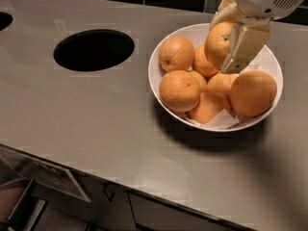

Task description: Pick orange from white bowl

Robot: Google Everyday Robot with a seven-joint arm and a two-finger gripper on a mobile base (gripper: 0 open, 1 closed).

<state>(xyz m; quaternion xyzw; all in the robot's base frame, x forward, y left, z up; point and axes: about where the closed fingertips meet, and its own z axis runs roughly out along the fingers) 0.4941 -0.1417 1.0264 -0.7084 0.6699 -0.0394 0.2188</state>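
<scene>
The white bowl stands on the grey counter at the right and holds several oranges. My gripper hangs over the back of the bowl, its pale fingers shut on the orange, a yellow-orange dimpled fruit held above the others. A big deep-orange fruit lies at the bowl's right. A round one lies at the front left and another behind it.
A black oval hole opens in the counter left of the bowl. A second hole shows at the far left edge. Dark tiles run along the back. The counter's front edge drops off at the lower left.
</scene>
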